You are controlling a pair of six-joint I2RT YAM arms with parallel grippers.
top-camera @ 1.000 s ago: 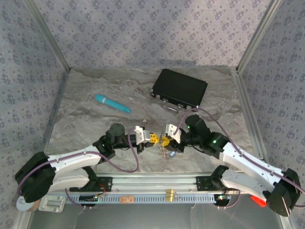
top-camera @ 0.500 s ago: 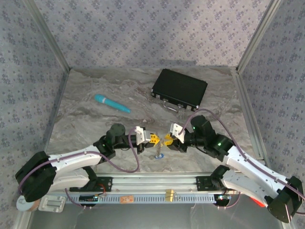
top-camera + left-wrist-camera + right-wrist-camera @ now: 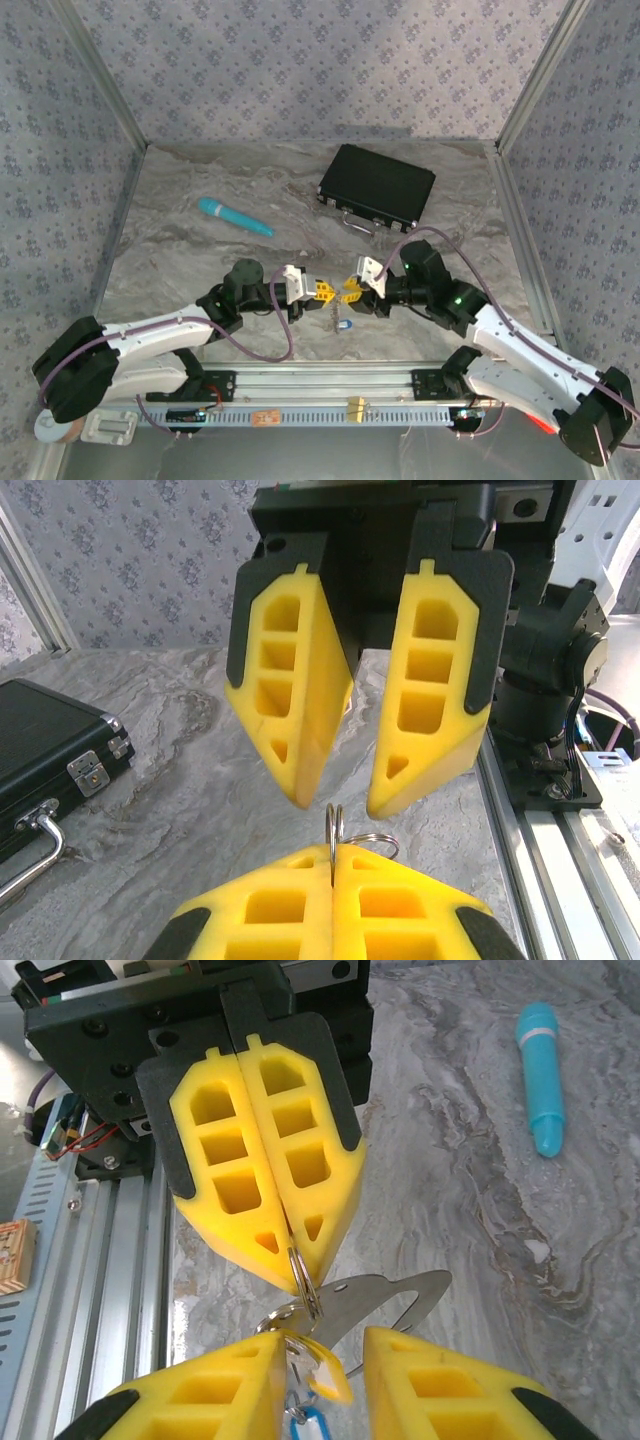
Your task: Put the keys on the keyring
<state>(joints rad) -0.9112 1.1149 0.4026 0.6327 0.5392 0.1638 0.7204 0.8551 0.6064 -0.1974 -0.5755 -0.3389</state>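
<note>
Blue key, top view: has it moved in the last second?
Yes. The blue key has swung left. It hung above and right of the brass block on the rail; now it hangs slightly left of that block.

From above, the keys [image 3: 341, 321] are too small for us to tell apart; we make out just a blue speck. In the left wrist view the lower part of the ring [image 3: 333, 830] is hidden between the pads of the left gripper [image 3: 333, 856], and the picture's edge cuts off the case [image 3: 40, 735]. In the right wrist view the bottom edge cuts the blue key [image 3: 302, 1426] and the right gripper [image 3: 325, 1350], whose fingers hide the near end of a silvery piece [image 3: 390, 1298]; whether it is a key's blade we cannot tell.
</note>
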